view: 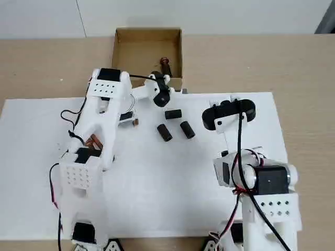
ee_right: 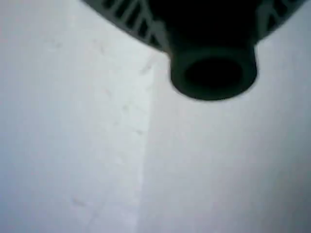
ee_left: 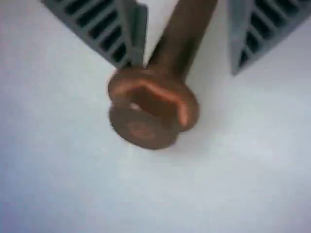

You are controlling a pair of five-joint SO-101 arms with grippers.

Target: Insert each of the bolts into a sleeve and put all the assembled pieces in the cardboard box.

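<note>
Left gripper (ee_left: 184,58): jaws part open, astride the shank of bolt (ee_left: 150,114), which lies on the white sheet (view: 172,183); one finger touches it, the other stands apart. Right gripper (ee_right: 204,17): clamped on sleeve (ee_right: 214,73), held above the sheet. Three loose sleeves (view: 173,114) lie mid-sheet between the arms. Second bolt (view: 165,64) is in box (view: 148,32).

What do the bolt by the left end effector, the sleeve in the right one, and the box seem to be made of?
The bolt looks like metal, perhaps copper-plated: reddish-brown with a bright glint on the head. The sleeve looks like matte black plastic or rubber: no glints. The box is plain brown cardboard, dull, with folded walls.
</note>
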